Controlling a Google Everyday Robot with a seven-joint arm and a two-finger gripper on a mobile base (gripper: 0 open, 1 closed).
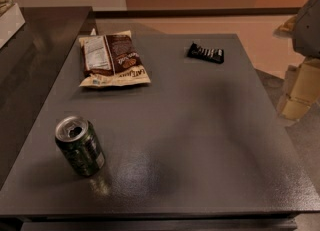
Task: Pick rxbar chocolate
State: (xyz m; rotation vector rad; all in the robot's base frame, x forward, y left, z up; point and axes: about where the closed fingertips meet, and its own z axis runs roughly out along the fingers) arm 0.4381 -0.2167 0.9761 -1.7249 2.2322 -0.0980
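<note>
The rxbar chocolate [205,53] is a small flat black bar with white lettering. It lies flat near the far edge of the grey table [200,140], right of centre. My gripper [299,91] shows at the right edge of the view, past the table's right side. It is well to the right of the bar and a little nearer to me. It holds nothing that I can see. Part of the grey arm [309,25] is above it.
A brown-and-white snack bag [112,60] lies flat at the far left of the table. A green can [80,146] stands at the near left, its top open. A darker counter [35,45] adjoins the table's left side.
</note>
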